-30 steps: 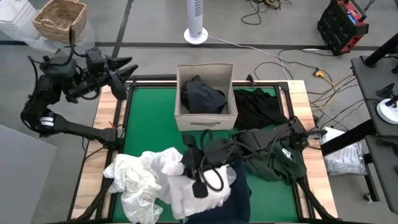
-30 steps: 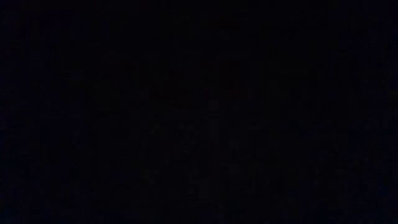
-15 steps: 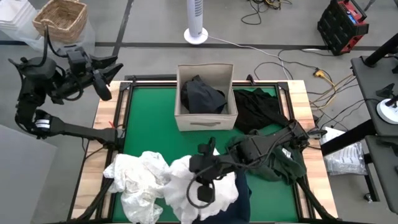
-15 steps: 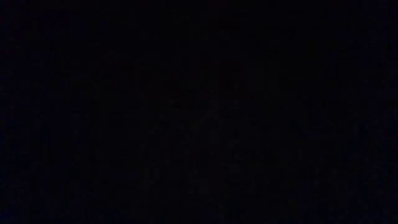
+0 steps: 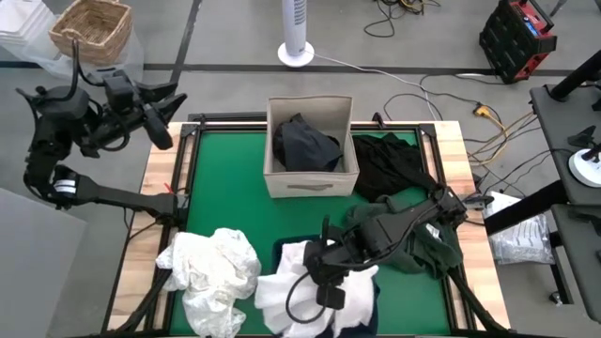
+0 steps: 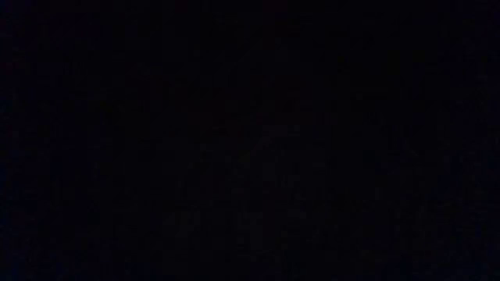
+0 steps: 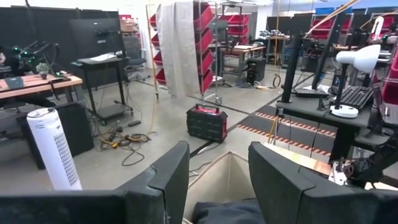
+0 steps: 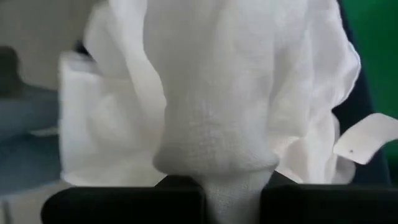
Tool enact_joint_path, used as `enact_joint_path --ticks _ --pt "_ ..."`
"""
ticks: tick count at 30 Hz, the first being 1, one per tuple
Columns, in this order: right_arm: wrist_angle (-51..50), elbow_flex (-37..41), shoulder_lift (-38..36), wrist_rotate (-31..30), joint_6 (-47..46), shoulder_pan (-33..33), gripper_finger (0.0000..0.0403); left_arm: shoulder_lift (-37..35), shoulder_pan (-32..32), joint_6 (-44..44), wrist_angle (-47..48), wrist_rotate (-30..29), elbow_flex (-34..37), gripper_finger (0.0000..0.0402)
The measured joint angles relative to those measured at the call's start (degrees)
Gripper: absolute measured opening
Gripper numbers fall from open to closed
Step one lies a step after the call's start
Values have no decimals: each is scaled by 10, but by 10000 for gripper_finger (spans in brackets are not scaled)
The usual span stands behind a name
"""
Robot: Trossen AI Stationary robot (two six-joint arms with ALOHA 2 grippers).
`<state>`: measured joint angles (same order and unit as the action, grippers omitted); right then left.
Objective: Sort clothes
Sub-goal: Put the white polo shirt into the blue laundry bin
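Observation:
My right gripper (image 5: pixel 321 274) is shut on a white garment (image 5: pixel 300 296) that hangs and bunches over the navy bin (image 5: pixel 369 305) at the table's near edge. A second white garment (image 5: pixel 211 272) lies crumpled on the green mat to its left. A black garment (image 5: pixel 305 143) sits in the beige box (image 5: pixel 310 178). Another black garment (image 5: pixel 390 164) and a dark olive one (image 5: pixel 427 249) lie at the right. My left gripper (image 5: pixel 172 115) is open, raised off the table's far left corner and pointing level toward the box (image 7: pixel 227 177). My right gripper pinches a gathered fold of the white garment (image 8: pixel 217 155) between its two fingers (image 8: pixel 124 202); the cloth bulges out just ahead of them. The fingers slant down from the table's right side. The rest of the garment spreads slack below, resting on the navy bin.
The low view is black. A wicker basket (image 5: pixel 91 28) and a white fan (image 5: pixel 296 33) stand on the floor beyond the far edge. Cables and a red toolbox (image 5: pixel 518 38) lie off to the far right. Bare green mat (image 5: pixel 230 188) lies between the box and the white pile.
My right gripper has moved down and toward the table's near right, tipping downward and rolling, still shut on the white garment. The garment has pulled away from the other white pile and now lies over the navy bin. My left gripper drew back slightly to the left.

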<state>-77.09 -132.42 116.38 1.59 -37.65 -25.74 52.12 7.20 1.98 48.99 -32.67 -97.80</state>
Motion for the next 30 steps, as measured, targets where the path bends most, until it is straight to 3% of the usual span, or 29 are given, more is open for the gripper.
enact_joint_path --ticks 5,16,20,24,30 --pt "20 62 0 -3 56 8 12 6 0 0 0 -19 0 145" --pt "278 229 0 4 122 42 12 19 0 4 7 -19 0 145" --pt "289 266 -1 48 134 63 12 22 0 5 21 -19 0 145" --pt "271 279 -2 47 137 69 13 24 0 6 47 -4 0 145" --pt "204 222 -6 49 166 67 41 32 0 22 98 52 0 145"
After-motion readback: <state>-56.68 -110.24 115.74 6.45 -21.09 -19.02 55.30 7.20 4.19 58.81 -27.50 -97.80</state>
